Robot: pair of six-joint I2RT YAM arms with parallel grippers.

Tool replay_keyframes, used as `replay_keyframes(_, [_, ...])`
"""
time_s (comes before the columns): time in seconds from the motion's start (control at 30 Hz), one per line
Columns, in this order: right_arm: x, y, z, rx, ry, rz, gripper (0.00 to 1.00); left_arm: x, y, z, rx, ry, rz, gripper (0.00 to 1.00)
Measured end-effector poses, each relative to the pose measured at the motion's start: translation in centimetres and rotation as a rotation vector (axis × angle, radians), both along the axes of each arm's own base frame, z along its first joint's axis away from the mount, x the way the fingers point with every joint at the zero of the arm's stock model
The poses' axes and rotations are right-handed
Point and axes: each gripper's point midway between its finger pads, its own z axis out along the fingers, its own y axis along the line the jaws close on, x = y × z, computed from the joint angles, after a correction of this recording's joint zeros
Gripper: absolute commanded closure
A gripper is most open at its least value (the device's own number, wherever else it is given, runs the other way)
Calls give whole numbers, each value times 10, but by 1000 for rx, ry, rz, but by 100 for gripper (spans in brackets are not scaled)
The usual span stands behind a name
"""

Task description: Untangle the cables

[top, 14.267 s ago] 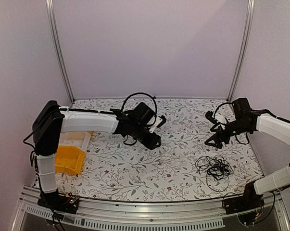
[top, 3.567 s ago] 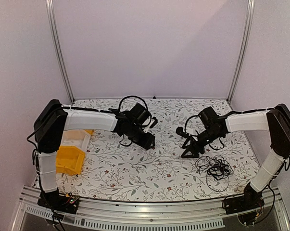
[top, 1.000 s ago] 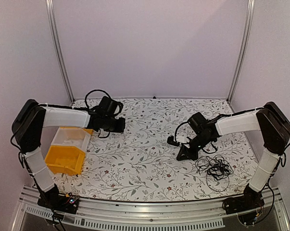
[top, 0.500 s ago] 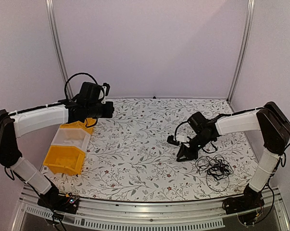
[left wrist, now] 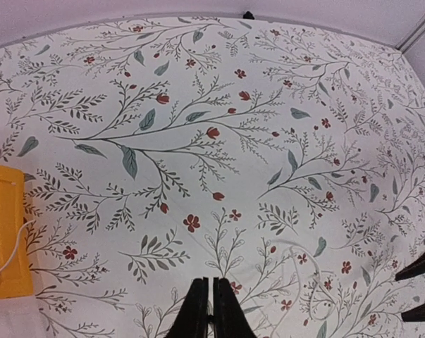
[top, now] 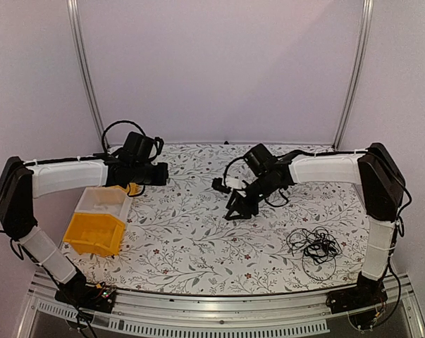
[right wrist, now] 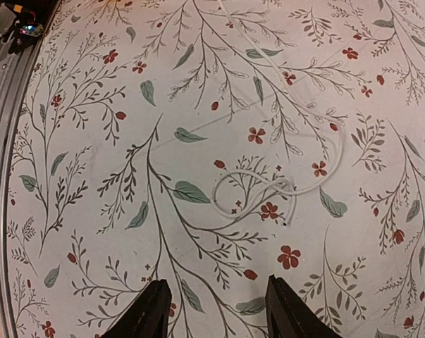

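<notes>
The cables point(top: 313, 245) are a loose bundle of thin black wires lying on the flowered cloth at the near right, with neither gripper touching them. My right gripper point(top: 235, 211) hovers over the middle of the cloth, well to the left of the bundle. In the right wrist view it point(right wrist: 216, 313) stands open with nothing between its fingers, and a thin white cable point(right wrist: 268, 186) lies looped on the cloth just ahead. My left gripper point(top: 163, 172) is at the back left. Its jaws point(left wrist: 211, 310) are shut on the thin white cable.
A yellow bin point(top: 92, 234) with a clear bin point(top: 103, 203) behind it stands at the left edge, under the left arm. The yellow bin point(left wrist: 4, 232) also shows in the left wrist view. Metal posts point(top: 85, 77) frame the back wall.
My right gripper has moved left and toward the back, away from the black bundle, and its jaws have partly closed. The left arm rose and swung left, then came down a little, its jaws now shut.
</notes>
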Motion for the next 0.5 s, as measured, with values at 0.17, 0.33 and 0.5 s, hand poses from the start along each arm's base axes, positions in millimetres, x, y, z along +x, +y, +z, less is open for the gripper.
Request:
replay_keyframes(0.17, [-13, 41, -34, -56, 31, 42, 49, -2, -1, -11, 2, 27, -2, 100])
replay_keyframes(0.33, [-9, 56, -61, -106, 58, 5, 50, -2, -2, -11, -5, 31, -1, 100])
replay_keyframes(0.5, [-1, 57, -67, -114, 84, -48, 54, -2, -3, -11, -11, 35, -3, 100])
